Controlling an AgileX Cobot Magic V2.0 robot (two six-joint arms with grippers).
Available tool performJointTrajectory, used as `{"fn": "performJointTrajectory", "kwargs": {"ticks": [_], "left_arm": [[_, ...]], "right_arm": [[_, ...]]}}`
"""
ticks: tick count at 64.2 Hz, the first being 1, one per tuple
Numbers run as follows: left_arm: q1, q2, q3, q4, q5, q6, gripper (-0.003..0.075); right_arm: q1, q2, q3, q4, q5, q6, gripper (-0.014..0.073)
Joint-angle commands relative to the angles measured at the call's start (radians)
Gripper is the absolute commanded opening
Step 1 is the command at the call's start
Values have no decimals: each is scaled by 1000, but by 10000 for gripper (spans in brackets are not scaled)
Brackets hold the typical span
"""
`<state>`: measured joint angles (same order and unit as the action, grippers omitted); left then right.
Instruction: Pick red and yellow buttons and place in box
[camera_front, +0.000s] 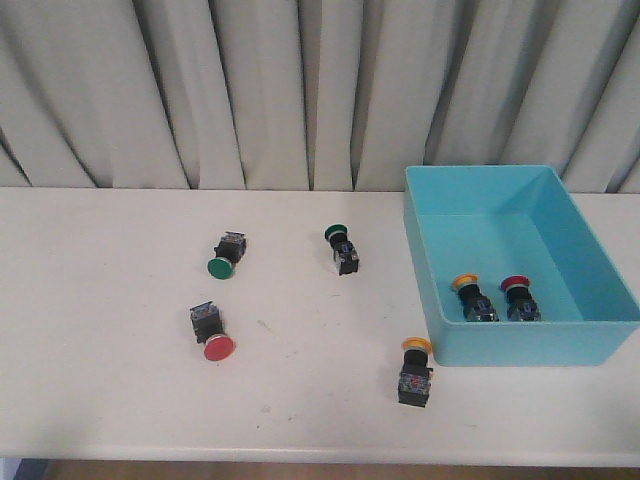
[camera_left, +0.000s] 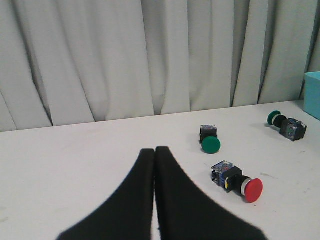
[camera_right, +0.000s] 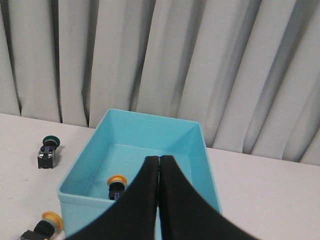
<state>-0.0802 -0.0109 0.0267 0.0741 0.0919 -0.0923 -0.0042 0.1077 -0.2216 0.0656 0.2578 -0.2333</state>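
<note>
Left gripper (camera_left: 155, 152): closed, empty.
Right gripper (camera_right: 159, 161): closed, empty.
Box (camera_front: 570, 340): right of frame; yellow button (camera_front: 472, 297) and red button (camera_front: 520, 296) inside.
Outside: red button (camera_front: 213, 334) lower left; yellow button (camera_front: 415, 372) beside box's front corner.

Colours on the white worktop

Turquoise box (camera_front: 560, 345) holds one yellow-capped button (camera_front: 466, 284) and one red-capped button (camera_front: 516, 284); outside lie a red cap (camera_front: 219, 348), a yellow cap (camera_front: 416, 346), two green caps (camera_front: 220, 267), all on black bodies.
</note>
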Motion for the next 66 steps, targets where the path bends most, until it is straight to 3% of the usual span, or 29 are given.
{"fn": "performJointTrajectory", "kwargs": {"ticks": [1, 21, 66], "left_arm": [[2, -15, 47, -2, -81, -9, -7], [2, -15, 47, -2, -81, -9, -7], [2, -13, 48, -2, -81, -9, -7]], "right_arm": [[-6, -2, 28, -1, -117, 23, -6], [-3, -120, 261, -24, -338, 120, -4], [-3, -130, 259, -83, -288, 174, -3]]}}
